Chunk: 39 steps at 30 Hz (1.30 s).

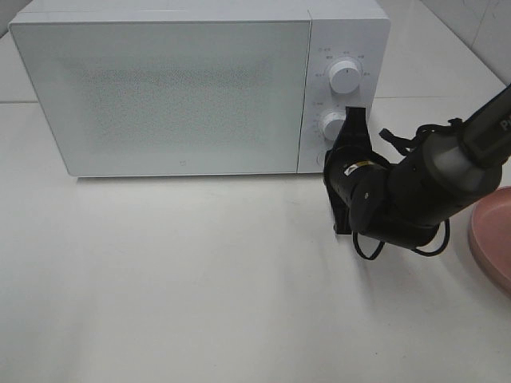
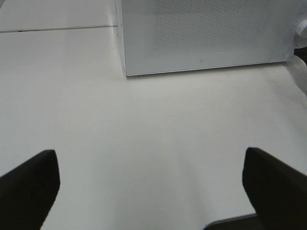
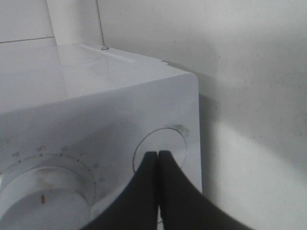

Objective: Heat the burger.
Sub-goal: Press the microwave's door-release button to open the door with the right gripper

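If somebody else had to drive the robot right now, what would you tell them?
Left hand: open, holding nothing, above the table.
Right hand: shut, tips at the round button low on the microwave.
Burger: not in sight; microwave door closed, pink plate only partly in view.
Done: cannot tell whether heating happened.
Left: locate the burger, see it heated.

The white table (image 1: 200, 279) is washed in bright, even light; a soft shadow is cast beneath the microwave (image 1: 160, 88), and wrist views are slightly blurred.
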### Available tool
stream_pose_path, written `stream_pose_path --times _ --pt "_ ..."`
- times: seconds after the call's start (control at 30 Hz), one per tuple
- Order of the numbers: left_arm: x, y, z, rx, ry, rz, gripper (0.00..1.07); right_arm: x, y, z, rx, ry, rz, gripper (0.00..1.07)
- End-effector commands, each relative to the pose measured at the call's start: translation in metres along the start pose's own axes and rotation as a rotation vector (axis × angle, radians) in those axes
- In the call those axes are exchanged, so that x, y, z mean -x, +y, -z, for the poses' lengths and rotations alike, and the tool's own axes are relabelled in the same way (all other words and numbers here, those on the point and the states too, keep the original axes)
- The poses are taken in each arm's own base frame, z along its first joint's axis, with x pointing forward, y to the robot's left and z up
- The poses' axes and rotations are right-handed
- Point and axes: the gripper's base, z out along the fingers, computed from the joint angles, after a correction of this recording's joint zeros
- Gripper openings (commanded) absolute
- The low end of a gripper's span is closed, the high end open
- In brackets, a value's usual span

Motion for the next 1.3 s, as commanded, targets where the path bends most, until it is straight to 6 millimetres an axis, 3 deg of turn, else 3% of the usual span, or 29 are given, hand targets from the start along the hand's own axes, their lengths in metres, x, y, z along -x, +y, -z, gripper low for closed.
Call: stream_pose_path --times 0.03,0.3,1.3 --pt "-0.001 0.0 0.001 -0.006 -0.022 0.006 0.96 -0.002 0.001 -0.003 0.0 0.012 0.009 0.0" --pt "-0.001 0.0 0.001 -0.006 -0.022 0.006 0.96 -0.004 -0.003 -0.009 -0.004 0.009 0.006 0.0" --pt "-0.001 0.0 0.001 -0.006 -0.022 0.006 0.96 -0.006 0.02 -0.022 0.118 -0.048 -0.025 0.0"
